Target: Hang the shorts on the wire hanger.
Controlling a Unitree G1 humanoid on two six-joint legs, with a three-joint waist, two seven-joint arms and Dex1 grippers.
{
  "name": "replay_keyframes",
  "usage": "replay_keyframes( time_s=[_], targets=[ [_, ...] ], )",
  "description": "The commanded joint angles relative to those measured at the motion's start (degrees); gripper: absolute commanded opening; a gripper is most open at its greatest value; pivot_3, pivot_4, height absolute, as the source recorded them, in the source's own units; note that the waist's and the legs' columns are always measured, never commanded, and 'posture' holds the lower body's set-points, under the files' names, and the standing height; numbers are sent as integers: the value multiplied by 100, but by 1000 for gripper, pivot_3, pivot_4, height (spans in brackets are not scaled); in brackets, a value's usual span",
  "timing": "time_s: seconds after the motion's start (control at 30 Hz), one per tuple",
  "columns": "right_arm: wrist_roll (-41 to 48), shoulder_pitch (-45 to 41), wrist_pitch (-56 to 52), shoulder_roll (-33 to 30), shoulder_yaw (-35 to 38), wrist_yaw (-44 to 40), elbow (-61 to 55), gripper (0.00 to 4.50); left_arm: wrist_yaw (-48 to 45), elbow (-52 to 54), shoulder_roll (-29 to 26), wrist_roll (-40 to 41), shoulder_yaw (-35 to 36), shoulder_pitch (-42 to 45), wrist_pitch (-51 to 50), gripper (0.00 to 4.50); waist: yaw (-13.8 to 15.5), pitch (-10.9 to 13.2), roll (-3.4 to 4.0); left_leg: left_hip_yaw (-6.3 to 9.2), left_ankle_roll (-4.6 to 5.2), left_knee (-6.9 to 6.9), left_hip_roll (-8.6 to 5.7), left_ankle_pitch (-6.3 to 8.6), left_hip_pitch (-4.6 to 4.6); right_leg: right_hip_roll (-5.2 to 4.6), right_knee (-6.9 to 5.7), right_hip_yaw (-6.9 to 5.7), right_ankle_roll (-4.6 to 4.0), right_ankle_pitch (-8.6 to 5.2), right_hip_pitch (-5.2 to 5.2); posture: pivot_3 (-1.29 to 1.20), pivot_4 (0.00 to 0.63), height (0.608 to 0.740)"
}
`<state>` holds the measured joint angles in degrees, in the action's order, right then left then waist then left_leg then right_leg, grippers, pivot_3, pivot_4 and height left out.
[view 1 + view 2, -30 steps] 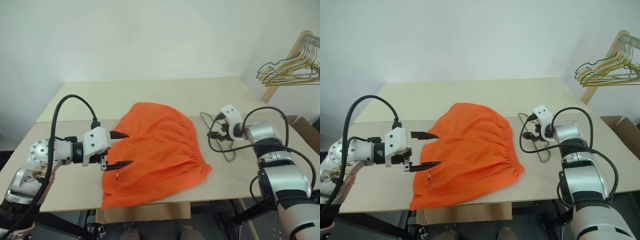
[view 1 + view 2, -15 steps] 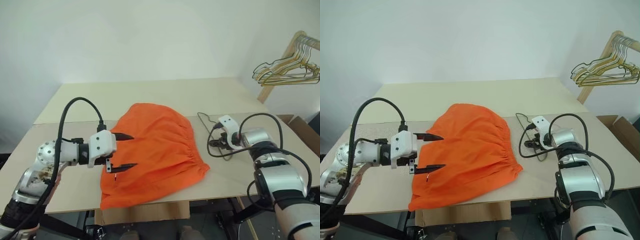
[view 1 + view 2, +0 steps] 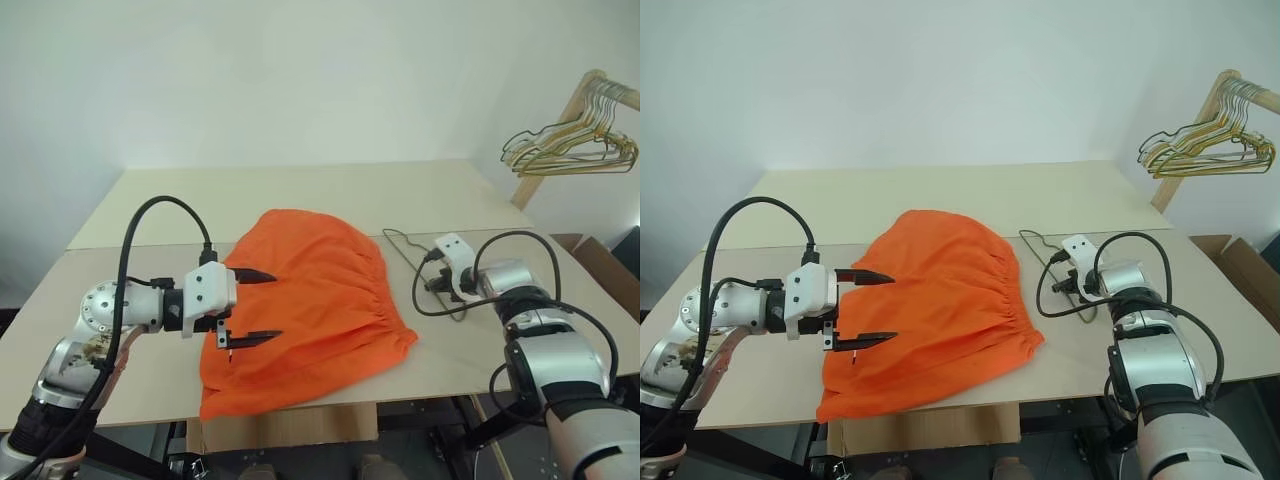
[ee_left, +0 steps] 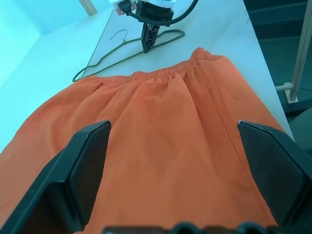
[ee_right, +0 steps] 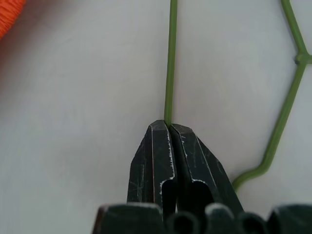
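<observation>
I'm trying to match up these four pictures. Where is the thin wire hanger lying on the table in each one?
Left eye view: wire hanger, beside the shorts' waistband, at the right gripper.
Right eye view: same spot.
Left wrist view: beyond the waistband.
Right wrist view: wire pinched between shut fingers.
Shared landmark: the orange shorts.

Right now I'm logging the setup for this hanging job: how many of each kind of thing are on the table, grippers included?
Orange shorts: 1
Olive-green wire hanger: 1
Grippers: 2, the left gripper open over the shorts, the right gripper shut on the hanger's wire
Total: 4
</observation>
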<state>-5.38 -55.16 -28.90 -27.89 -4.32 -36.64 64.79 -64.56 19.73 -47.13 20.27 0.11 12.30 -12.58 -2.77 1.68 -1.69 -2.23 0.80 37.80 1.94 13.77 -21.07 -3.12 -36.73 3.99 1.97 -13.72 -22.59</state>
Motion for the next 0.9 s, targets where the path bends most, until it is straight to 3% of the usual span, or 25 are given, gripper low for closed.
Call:
replay_keyframes(
  time_s=[0.03, 0.2, 0.37, 0.47, 0.67, 0.9],
  targets=[
    [452, 15, 591, 51, 767, 1068, -302, 34, 482, 9, 297, -71, 84, 175, 54, 4499, 3, 3, 5, 0, 0, 0, -2, 0, -1, -1, 1, 0, 0, 0, -1, 44, 0, 740],
    [686, 737, 1742, 326, 1036, 1433, -2107, 34, 2347, -180, 1664, 191, 304, 788, -1097, 4499, 41, 10, 16, 11, 0, 1, -6, 0, -31, -3, -3, 1, 5, 2, -29, 45, 0, 740],
    [417, 1826, 3522, 759, 699, 1773, -4105, 34, 3731, -263, 3291, 1812, 1027, 1449, -2244, 4499, 36, 9, 16, 53, 0, 3, -9, 0, -87, -8, -7, 0, 10, 7, -72, 54, 0, 740],
    [617, 2343, 4106, 973, 499, 1477, -5154, 34, 4434, -449, 3999, 2146, 1227, 1820, -2411, 4499, 58, 9, 16, 69, -1, 7, -20, 0, -103, -20, -3, 0, 20, 13, -83, 54, 0, 740],
    [594, 2967, 4200, 1102, -36, 1072, -6316, 34, 4700, -586, 4311, 2376, 1281, 2039, -2326, 4499, 62, 9, 16, 64, -3, 7, -27, 0, -80, -19, 3, 3, 26, 18, -60, 36, 0, 740],
    [346, 3159, 4384, 1016, -369, 933, -6476, 34, 4589, -677, 4272, 2337, 1114, 2143, -2192, 4499, 56, 9, 16, 42, -8, 7, -29, -4, -79, -11, 8, -2, 21, 18, -57, 30, 0, 740]
  ],
)
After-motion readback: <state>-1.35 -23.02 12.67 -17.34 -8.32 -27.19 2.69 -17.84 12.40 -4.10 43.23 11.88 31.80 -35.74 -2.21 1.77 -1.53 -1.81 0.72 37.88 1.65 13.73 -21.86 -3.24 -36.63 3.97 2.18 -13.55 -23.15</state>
